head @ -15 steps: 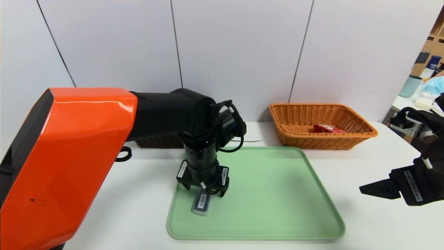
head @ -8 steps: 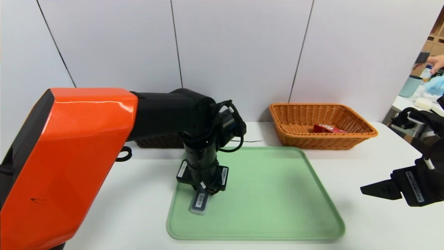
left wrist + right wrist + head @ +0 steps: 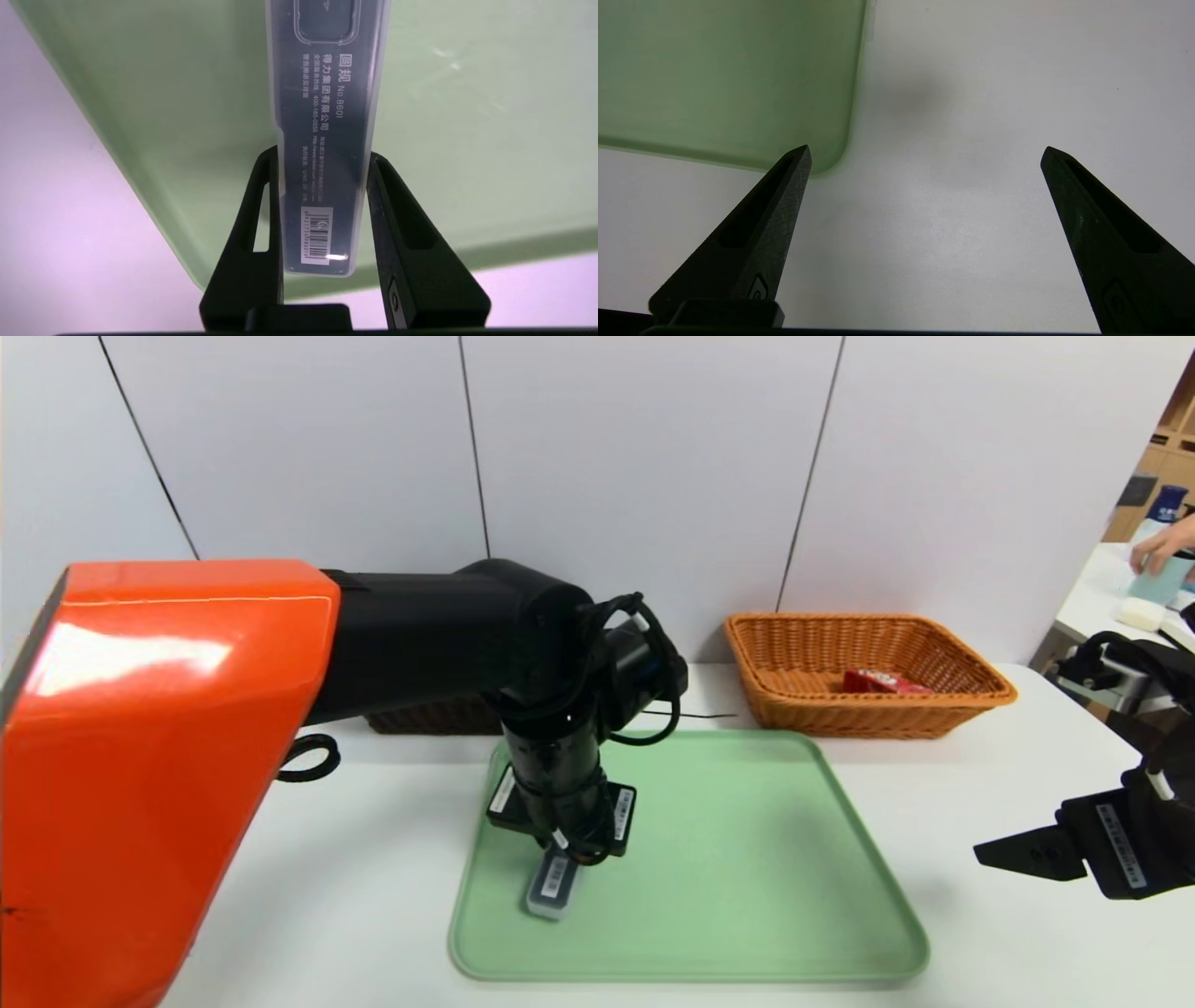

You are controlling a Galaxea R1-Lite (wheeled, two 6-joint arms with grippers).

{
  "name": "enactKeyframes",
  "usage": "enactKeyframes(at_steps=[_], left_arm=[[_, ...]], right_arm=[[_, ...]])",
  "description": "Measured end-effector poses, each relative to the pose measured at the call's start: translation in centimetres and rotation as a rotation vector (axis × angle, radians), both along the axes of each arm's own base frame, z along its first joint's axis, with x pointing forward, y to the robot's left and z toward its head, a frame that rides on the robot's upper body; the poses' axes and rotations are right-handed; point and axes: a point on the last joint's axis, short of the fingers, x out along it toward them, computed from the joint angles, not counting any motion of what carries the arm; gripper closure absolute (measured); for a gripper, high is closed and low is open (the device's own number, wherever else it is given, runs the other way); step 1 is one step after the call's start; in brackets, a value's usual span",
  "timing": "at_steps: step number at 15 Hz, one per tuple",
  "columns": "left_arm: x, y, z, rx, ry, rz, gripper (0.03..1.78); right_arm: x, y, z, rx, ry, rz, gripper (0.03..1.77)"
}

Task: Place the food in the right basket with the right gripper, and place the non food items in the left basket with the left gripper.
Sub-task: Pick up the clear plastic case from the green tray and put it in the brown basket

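Compass case [image 3: 322, 140], a slim dark box in a clear plastic sleeve, is pinched between the two fingers of the left gripper [image 3: 563, 859] at about 7 o'clock on the green tray [image 3: 747, 859]. In the head view one end hangs below the gripper over the tray's near-left corner; can't tell if that end touches the tray or not. The left arm comes in from 9 o'clock, big orange shell up close, then the black forearm bends at the wrist so the gripper points steeply down at the tray.

Writing on the case, from the left wrist view: "圆规 No.8601", a line reading 得力集团有限公司, a phone number 400-185-0555, smaller print I can't make out, and a white barcode sticker [image 3: 317, 234] near the gripped end.

The right gripper [image 3: 924, 158] is parked out at 3 o'clock, hovering over the bare white table [image 3: 980, 775] just off the tray's corner, fingers spread wide with nothing in them.

Farther back at roughly 1 o'clock sits the right basket [image 3: 868, 677], orange wicker, with a red packet [image 3: 882, 682] inside. The left basket [image 3: 434, 717] is at about 11 o'clock, darker wicker, mostly hidden behind the left arm.
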Motion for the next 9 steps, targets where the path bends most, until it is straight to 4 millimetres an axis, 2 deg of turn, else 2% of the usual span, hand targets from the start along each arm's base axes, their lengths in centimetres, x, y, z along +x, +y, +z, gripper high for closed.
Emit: enactKeyframes(at_steps=[3, 6, 9], left_arm=[[-2.5, -1.2, 2.7, -0.075, -0.068, -0.079, 1.26], [-4.6, -1.3, 5.9, -0.171, -0.157, -0.136, 1.26], [-4.9, -0.3, 9.6, -0.296, -0.334, -0.129, 1.26]], right_arm=[[-0.1, 0.0, -0.1, 0.000, 0.006, -0.003, 0.10], [-0.3, -0.1, -0.4, -0.001, 0.014, -0.005, 0.10], [-0.5, -0.2, -0.6, -0.002, 0.020, -0.007, 0.10]])
